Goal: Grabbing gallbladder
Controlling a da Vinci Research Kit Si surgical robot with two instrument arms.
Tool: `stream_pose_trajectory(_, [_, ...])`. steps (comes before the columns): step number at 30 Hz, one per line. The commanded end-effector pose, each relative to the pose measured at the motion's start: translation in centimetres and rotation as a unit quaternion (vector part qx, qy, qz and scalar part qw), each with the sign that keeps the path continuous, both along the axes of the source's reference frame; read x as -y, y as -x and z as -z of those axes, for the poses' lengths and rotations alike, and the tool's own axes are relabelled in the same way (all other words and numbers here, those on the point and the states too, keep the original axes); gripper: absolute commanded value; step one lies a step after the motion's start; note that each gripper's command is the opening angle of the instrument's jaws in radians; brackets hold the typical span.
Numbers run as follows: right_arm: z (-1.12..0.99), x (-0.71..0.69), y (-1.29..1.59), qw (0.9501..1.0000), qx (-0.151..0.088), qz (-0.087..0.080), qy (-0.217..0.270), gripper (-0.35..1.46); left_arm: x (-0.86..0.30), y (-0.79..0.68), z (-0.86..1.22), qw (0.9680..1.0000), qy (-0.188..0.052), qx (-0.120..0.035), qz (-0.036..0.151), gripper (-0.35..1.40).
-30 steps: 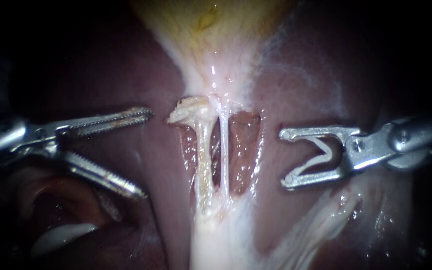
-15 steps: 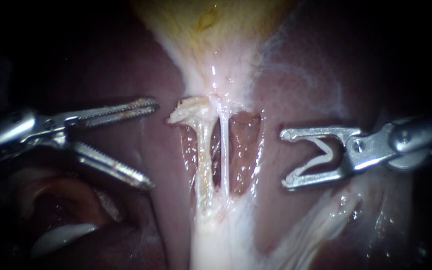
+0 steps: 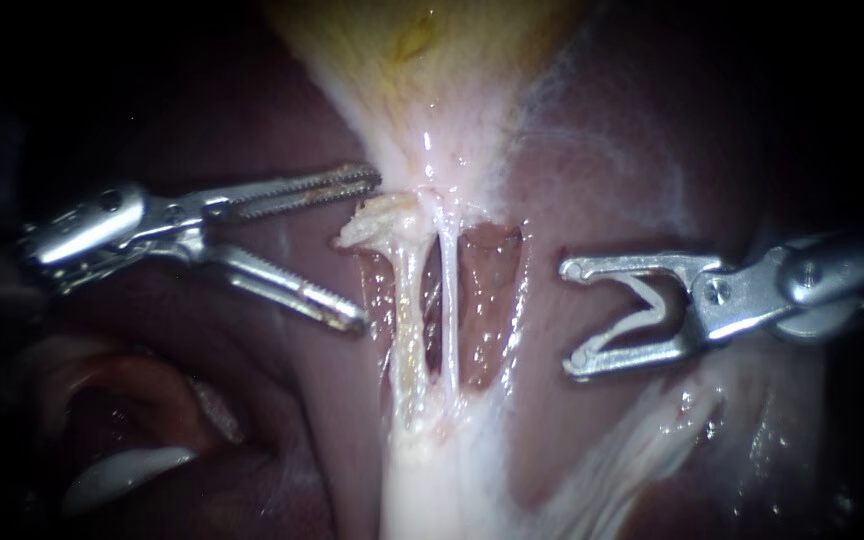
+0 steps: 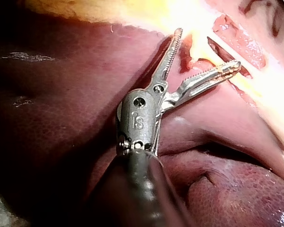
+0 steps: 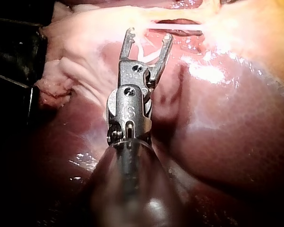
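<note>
Liver (image 3: 297, 400), dark red, lying beneath; thick tube (image 3: 407, 330) and thin tube (image 3: 449, 310) running side by side across its opened middle.

Your left instrument (image 3: 365, 250) enters from the left of the frame, its toothed jaws spread wide. The upper tip reaches the pale neck under the yellowish gallbladder (image 3: 422, 60) at top centre. Two pale tubes (image 3: 449, 310) run down the middle over the dark liver (image 3: 592, 180). At right, your right instrument (image 3: 570, 318) has its jaws apart, near the tubes but apart from them.
</note>
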State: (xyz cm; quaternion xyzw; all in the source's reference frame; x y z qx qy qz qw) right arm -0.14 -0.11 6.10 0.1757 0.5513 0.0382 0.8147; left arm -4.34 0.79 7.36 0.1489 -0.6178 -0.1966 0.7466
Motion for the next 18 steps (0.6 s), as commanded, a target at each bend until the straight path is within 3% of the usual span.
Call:
stream_pose_trajectory(1, [0.0, 0.0, 0.0, 1.0, 0.0, 0.0, 0.0, 0.46, 0.0, 0.0, -0.02, 1.0, 0.001, -0.001, -0.002, 0.91])
stream_pose_trajectory(7, [0.0, 0.0, -0.01, 1.0, 0.0, 0.0, 0.0, 0.46, 0.01, 0.02, -0.07, 1.0, 0.004, -0.003, -0.003, 0.81])
stream_pose_trajectory(14, [0.0, 0.0, -0.02, 1.0, 0.0, 0.0, 0.0, 0.46, 0.0, 0.0, -0.1, 1.0, 0.004, -0.006, -0.007, 0.51])
stream_pose_trajectory(18, [0.0, 0.0, -0.02, 1.0, 0.0, -0.001, 0.0, 0.46, -0.01, -0.05, -0.11, 0.9999, 0.004, -0.006, -0.01, -0.12])
